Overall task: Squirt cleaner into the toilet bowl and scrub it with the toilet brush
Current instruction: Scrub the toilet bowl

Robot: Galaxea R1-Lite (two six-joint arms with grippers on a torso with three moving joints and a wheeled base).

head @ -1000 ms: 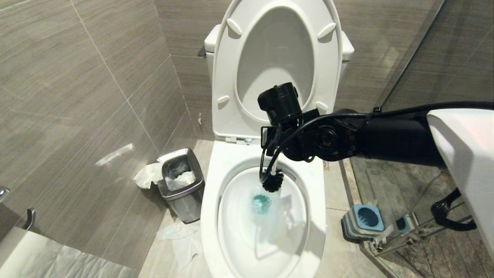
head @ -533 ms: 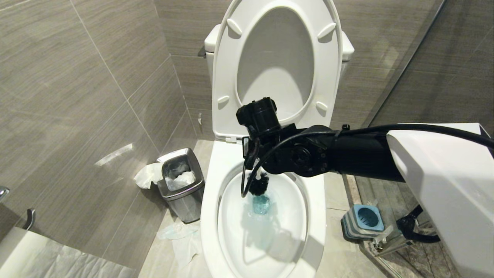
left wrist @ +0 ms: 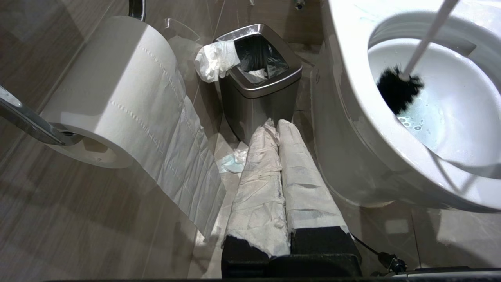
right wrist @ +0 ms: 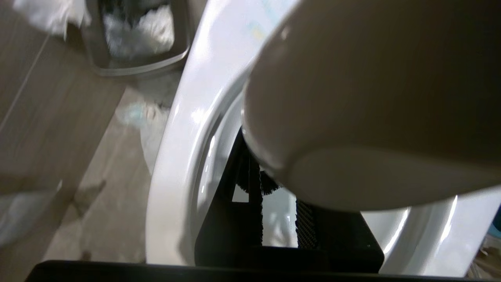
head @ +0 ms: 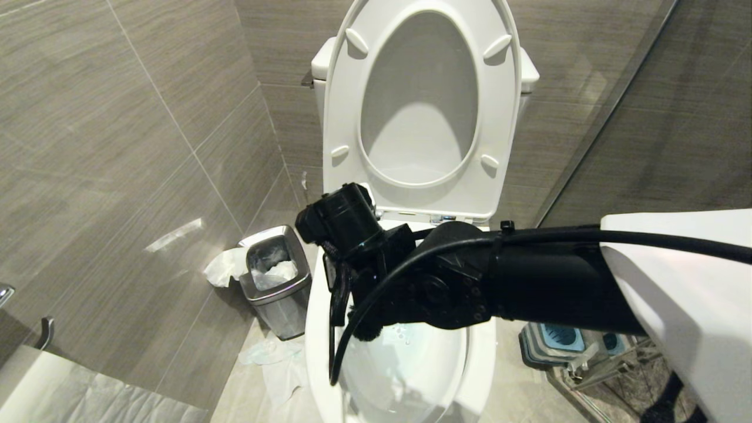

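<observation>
Toilet brush [left wrist: 399, 92] scrubs low inside the toilet bowl [left wrist: 352, 129], clamped by the right gripper [right wrist: 274, 211]. Pushing too hard could splash blue cleaner [left wrist: 420, 121] out.

One toilet bowl [head: 320, 329] with one raised seat [head: 335, 117]; one toilet brush [left wrist: 397, 92]; one steel waste bin [head: 276, 282]; one blue-topped brush holder [head: 555, 341]; one toilet-paper roll [left wrist: 113, 90]; two robot arms, one per side.
</observation>
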